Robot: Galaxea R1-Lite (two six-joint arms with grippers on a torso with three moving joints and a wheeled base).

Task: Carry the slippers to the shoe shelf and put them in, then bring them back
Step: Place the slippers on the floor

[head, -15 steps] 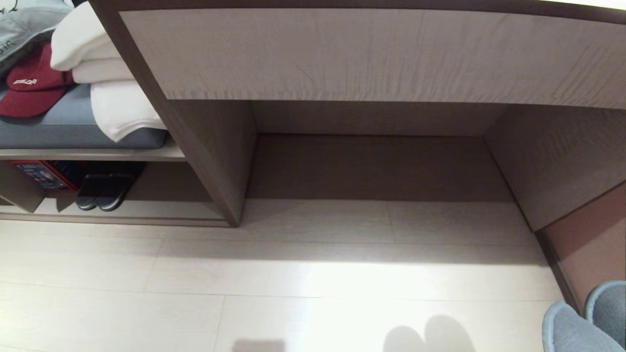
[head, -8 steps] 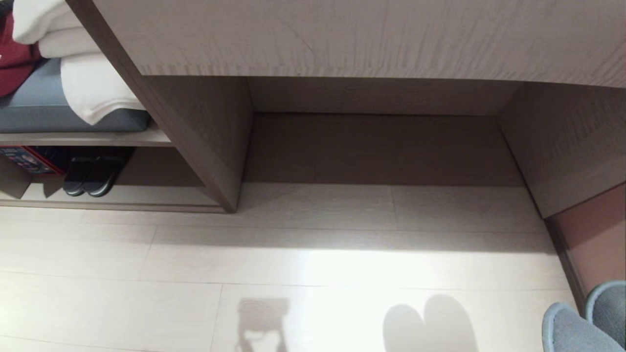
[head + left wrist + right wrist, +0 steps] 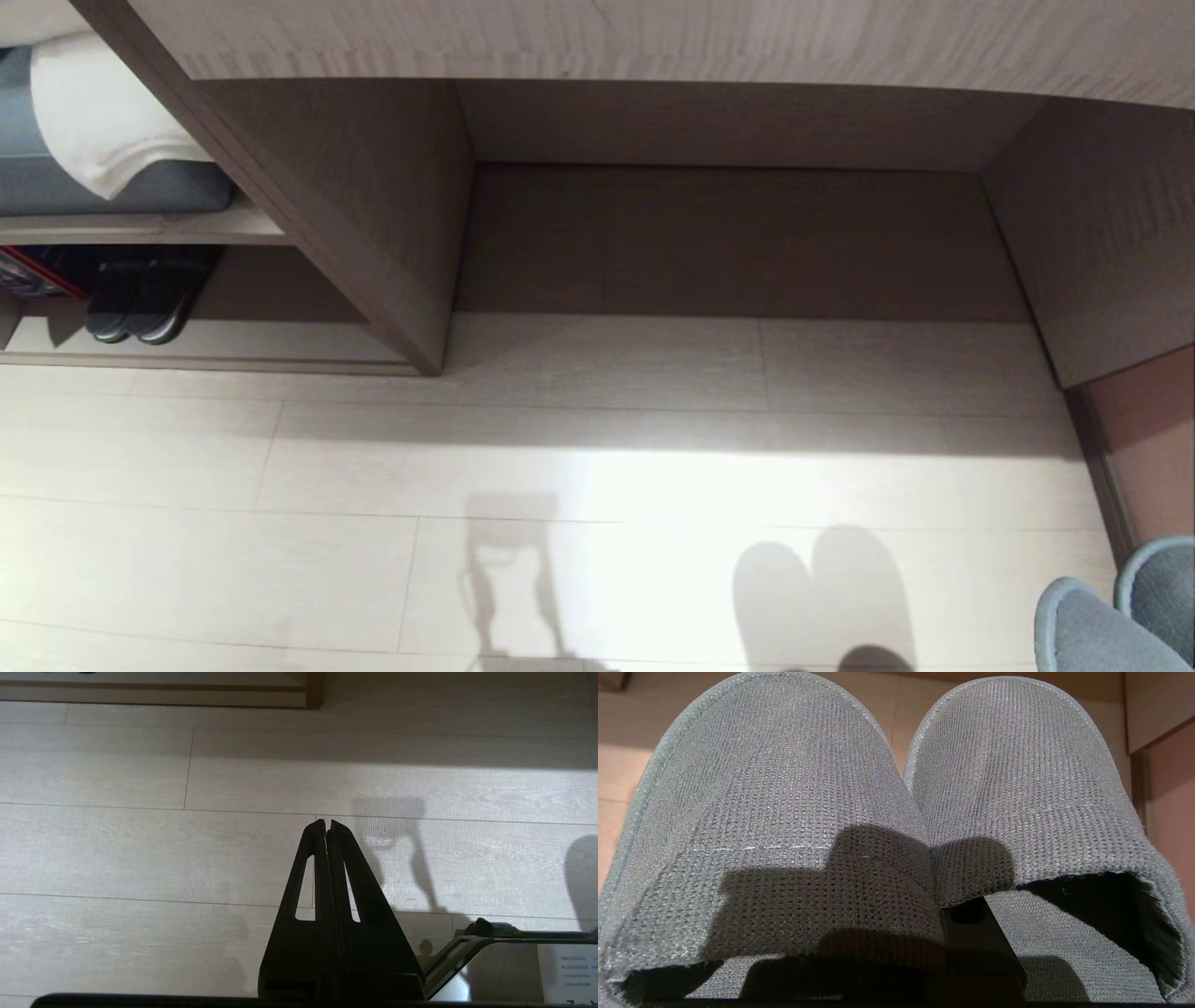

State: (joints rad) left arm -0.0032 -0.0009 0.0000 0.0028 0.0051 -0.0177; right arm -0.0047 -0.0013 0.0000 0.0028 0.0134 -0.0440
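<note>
The head view has been tipped downward, so more floor is shown. Nearest, the slippers are gripped by the closed right tool, side by side, toes forward along their long axis. The left tool is held shut above pale planks. Beyond, the shoe shelf holds 2 dark shoes.

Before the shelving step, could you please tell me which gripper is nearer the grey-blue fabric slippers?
Right. The right gripper is shut on the grey-blue fabric slippers; the left gripper hangs shut over bare floor, apart from them.
</note>
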